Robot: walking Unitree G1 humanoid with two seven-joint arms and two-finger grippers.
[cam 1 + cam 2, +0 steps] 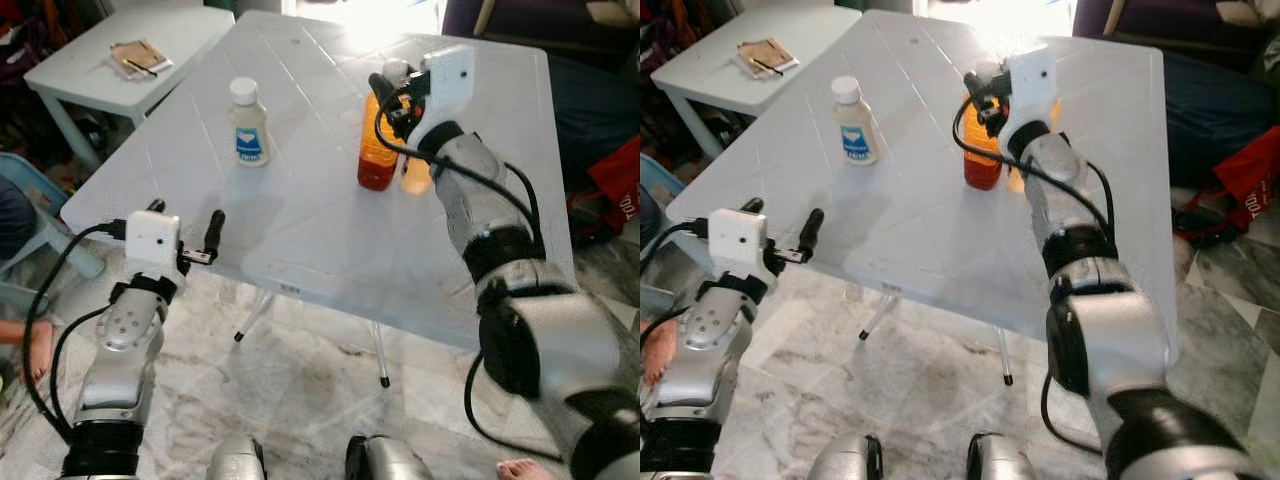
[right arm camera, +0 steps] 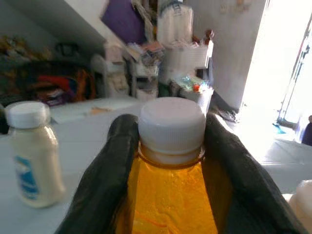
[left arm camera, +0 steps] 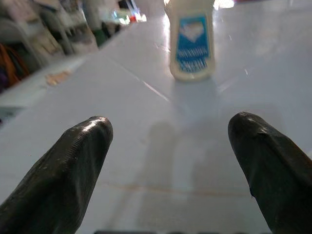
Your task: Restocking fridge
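An orange drink bottle (image 1: 377,150) with a white cap (image 2: 171,123) stands upright on the white plastic table (image 1: 300,230). My right gripper (image 1: 388,92) is shut on its neck, one black finger (image 2: 105,175) on each side. A paler bottle (image 1: 416,178) stands just to the right of it, touching or nearly so. A creamy white bottle (image 1: 248,123) with a blue label stands upright toward the table's left. My left gripper (image 1: 187,218) hovers open at the table's near left edge, pointing at that white bottle (image 3: 191,41), with nothing between its fingers (image 3: 73,165).
A smaller white side table (image 1: 90,60) at the back left holds a notebook and pen (image 1: 140,57). A blue chair (image 1: 30,200) and a person's bare foot (image 1: 38,350) are at the left. A red bag (image 1: 615,185) lies at the right. Marble floor lies under the table.
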